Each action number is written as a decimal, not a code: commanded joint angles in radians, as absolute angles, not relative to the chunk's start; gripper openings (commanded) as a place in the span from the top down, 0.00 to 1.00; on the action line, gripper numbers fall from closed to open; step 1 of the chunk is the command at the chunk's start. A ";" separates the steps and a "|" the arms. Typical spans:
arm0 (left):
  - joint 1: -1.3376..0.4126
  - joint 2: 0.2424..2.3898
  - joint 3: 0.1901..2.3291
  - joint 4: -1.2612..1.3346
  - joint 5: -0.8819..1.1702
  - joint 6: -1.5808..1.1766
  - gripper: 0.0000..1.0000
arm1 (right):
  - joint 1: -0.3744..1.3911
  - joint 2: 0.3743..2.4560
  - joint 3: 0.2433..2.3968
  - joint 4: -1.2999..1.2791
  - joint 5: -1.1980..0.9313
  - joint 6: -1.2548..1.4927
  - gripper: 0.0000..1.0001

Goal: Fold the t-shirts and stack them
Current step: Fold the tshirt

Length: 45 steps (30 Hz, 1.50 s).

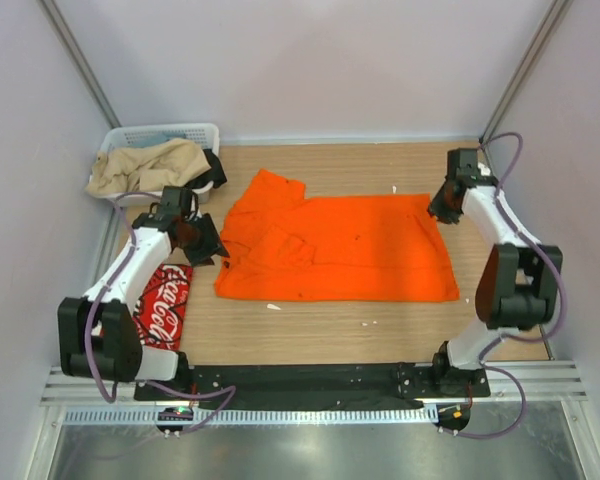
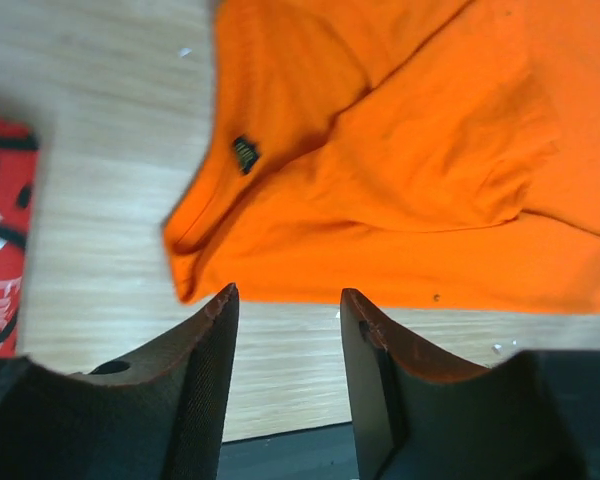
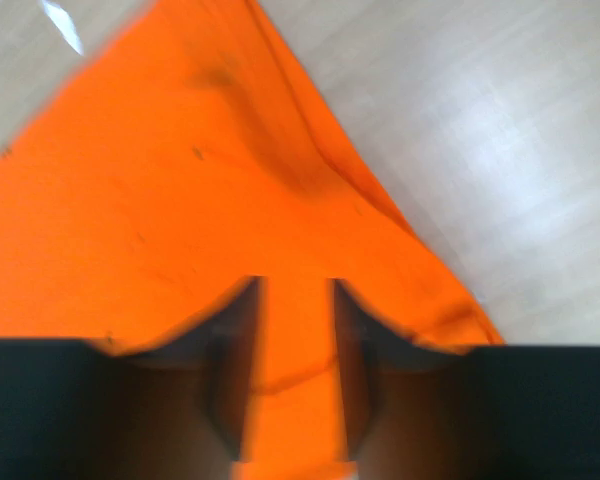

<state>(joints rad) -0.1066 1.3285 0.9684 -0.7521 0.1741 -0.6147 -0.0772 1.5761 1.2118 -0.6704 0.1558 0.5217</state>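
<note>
The orange t-shirt [image 1: 340, 250] lies spread on the wooden table [image 1: 330, 330]. Its right half is fairly flat, its left half is creased and doubled over itself, and one flap reaches toward the far left. A small dark label [image 2: 245, 153] shows on the cloth near its left end. At that left edge hangs the left gripper [image 1: 215, 250]. In the left wrist view its fingers [image 2: 205, 370] stand apart with only bare wood in the gap, their tips just short of the shirt's hem and not touching it. At the shirt's far right corner is the right gripper [image 1: 445, 208]. The right wrist view is blurred, but its fingers [image 3: 235, 340] are parted over the pointed corner of the orange cloth, which shows through the gap and does not look pinched. To the left of the orange shirt and nearer the arm bases, apart from it, lies the red t-shirt [image 1: 163, 308] with white lettering, partly under the left arm. Beyond the orange shirt's far left corner stands a white slatted basket [image 1: 170, 130] with beige cloth [image 1: 145, 165] spilling over its rim. A few white specks [image 1: 273, 306] lie on the wood just beside the shirt's near edge.
</note>
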 commanded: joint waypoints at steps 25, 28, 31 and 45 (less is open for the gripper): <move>-0.267 1.730 1.351 -0.758 0.057 -0.385 0.64 | -0.052 2.260 1.735 -0.450 0.255 0.301 0.92; -0.265 1.741 1.408 -0.767 0.043 -0.379 0.63 | -0.052 2.272 1.744 -0.427 0.253 0.261 0.89; -0.265 1.761 1.456 -0.772 0.018 -0.364 0.57 | -0.052 2.296 1.782 -0.439 0.290 0.229 0.85; -0.256 2.241 1.966 -0.695 -0.048 -0.244 0.54 | -0.074 2.200 1.928 -0.606 0.247 0.377 0.45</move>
<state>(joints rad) -0.2642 2.1838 1.8732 -0.7219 -0.0090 -0.3016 -0.0593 2.2738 1.8572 -0.5739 0.2523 0.3458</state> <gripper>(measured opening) 0.459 0.546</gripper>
